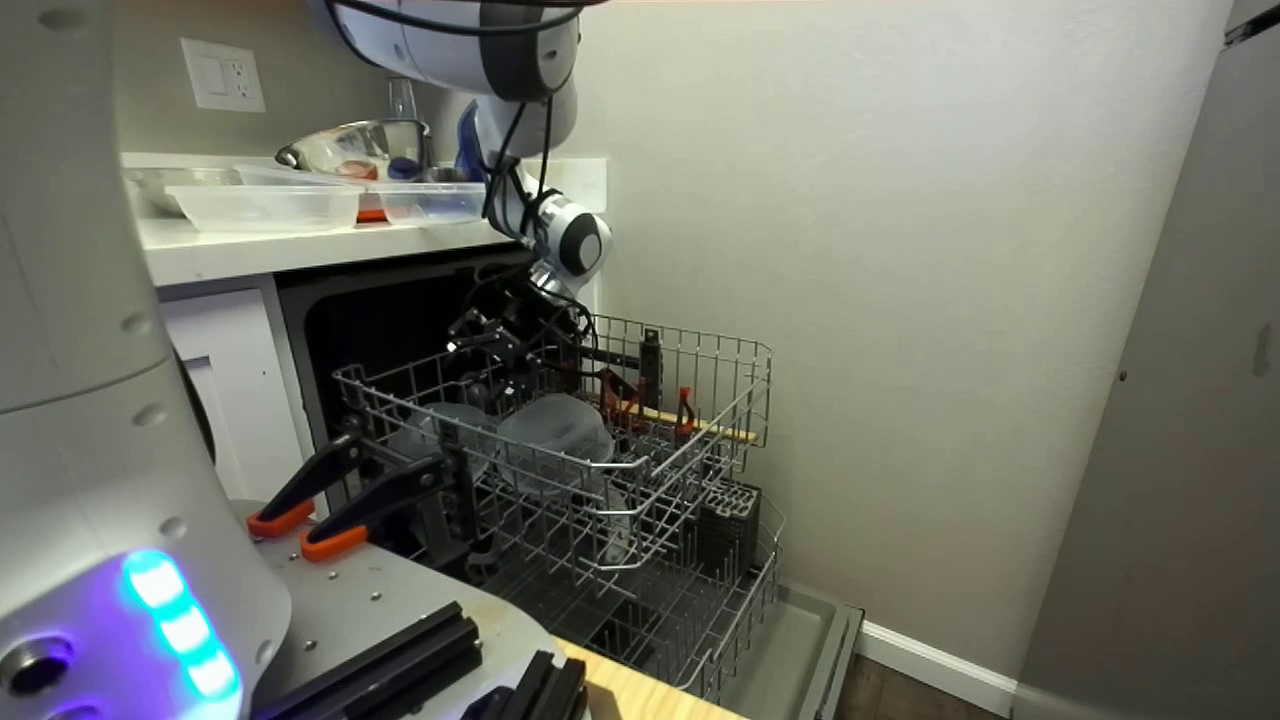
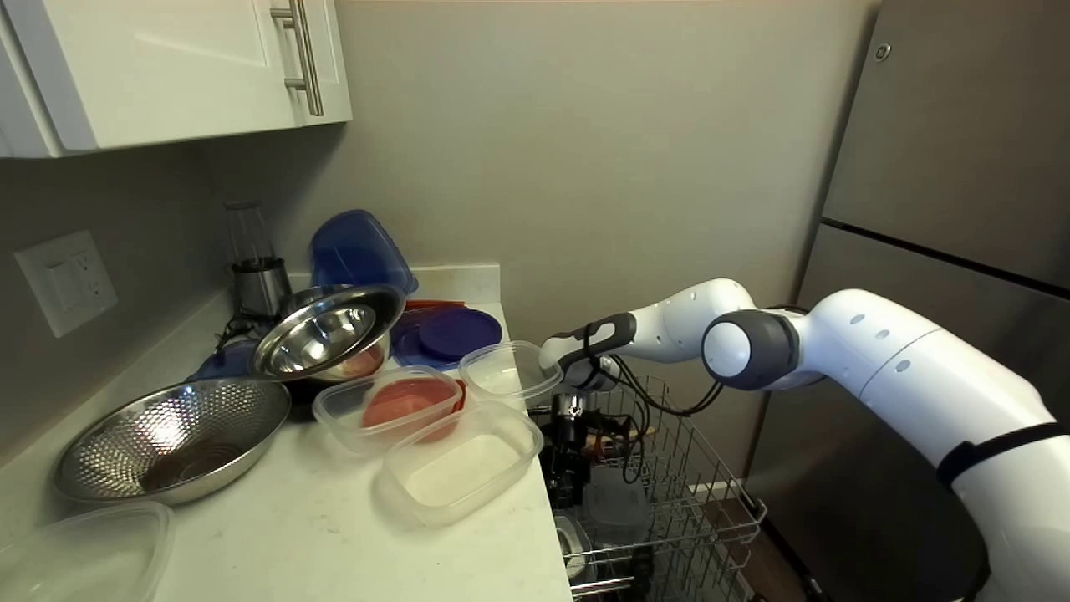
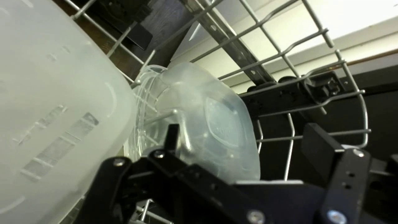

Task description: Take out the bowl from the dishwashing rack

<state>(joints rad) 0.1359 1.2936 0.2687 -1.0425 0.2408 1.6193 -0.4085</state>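
While the small translucent bowl [image 3: 222, 123] sits in the upper dishwashing rack [image 1: 632, 463], the end effector [image 3: 245, 138] gapes wide near it, gripping nothing. In an exterior view I see white worktop [image 2: 376, 543] toward seven o'clock, a steel colander [image 2: 125, 435] at eight, the refrigerator [image 2: 928, 201] at three.

Blue lights [image 1: 183, 628] glow at the near left, but the dishwasher [image 1: 385, 320] is dark inside. Shadow dims the wall [image 2: 276, 184] under the cupboard [image 2: 180, 75]. The metal strainer [image 2: 180, 435] gleams. In the wrist view, the bowl [image 3: 222, 119] has shiny spots, and a white surface [image 3: 363, 18] looks too bright.
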